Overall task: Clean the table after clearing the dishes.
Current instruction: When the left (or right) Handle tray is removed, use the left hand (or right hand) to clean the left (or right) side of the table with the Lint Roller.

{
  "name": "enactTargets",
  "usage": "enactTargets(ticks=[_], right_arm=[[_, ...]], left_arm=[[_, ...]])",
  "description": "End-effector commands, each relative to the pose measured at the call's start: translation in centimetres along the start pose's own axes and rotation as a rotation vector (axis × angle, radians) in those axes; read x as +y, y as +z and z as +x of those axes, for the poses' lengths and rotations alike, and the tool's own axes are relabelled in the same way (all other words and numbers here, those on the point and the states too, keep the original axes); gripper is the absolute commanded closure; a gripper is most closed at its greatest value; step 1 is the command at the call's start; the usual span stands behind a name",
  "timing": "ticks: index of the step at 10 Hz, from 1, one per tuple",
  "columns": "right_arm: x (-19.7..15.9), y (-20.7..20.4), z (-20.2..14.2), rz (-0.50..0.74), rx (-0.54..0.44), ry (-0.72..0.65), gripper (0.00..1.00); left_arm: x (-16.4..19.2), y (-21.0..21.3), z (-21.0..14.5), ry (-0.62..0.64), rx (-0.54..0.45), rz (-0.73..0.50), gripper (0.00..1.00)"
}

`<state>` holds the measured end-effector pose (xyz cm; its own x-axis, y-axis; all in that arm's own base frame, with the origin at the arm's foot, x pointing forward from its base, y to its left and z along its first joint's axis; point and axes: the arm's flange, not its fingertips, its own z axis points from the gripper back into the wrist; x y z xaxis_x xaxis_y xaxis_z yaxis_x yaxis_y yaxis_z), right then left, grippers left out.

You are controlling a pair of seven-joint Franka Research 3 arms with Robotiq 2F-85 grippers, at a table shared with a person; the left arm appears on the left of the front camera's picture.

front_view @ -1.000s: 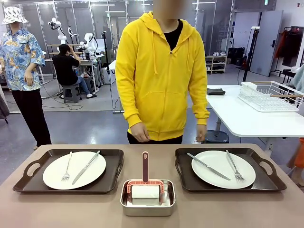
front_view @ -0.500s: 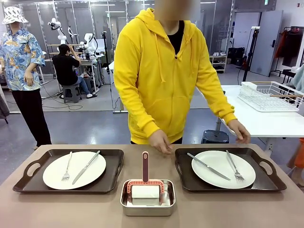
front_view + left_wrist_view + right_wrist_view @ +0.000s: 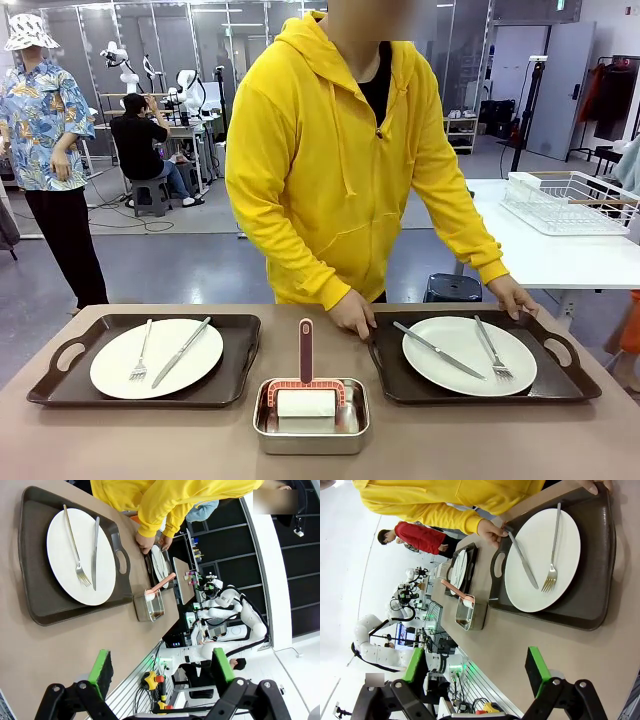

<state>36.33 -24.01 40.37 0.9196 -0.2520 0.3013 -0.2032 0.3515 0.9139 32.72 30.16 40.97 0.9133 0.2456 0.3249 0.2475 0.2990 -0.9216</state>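
Frontally, the left plate (image 3: 157, 357) and right plate (image 3: 469, 355) lie on trays on the surface (image 3: 100, 440); the person (image 3: 340, 180) grips both ends of the right tray (image 3: 575, 385). From the left wrist, the left hand (image 3: 161, 666) is spread wide and empty, the left plate well ahead. From the right wrist, the right hand (image 3: 475, 665) is spread alike, holding nothing, the right plate well ahead.

Two white, seemingly clean dishes (image 3: 195, 365) sit on trays (image 3: 60, 385) on the table (image 3: 120, 440).
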Motion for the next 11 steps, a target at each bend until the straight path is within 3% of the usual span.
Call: enactTargets(ticks=[1,11], right_arm=[[0.12,0.12,-0.06,0.006,0.001,0.007,0.00],[0.00,0.00,0.00,0.000,0.000,0.000,0.00]], left_arm=[[-0.09,0.10,-0.08,-0.007,0.000,-0.005,0.00],[-0.09,0.10,-0.08,-0.007,0.000,-0.005,0.00]])
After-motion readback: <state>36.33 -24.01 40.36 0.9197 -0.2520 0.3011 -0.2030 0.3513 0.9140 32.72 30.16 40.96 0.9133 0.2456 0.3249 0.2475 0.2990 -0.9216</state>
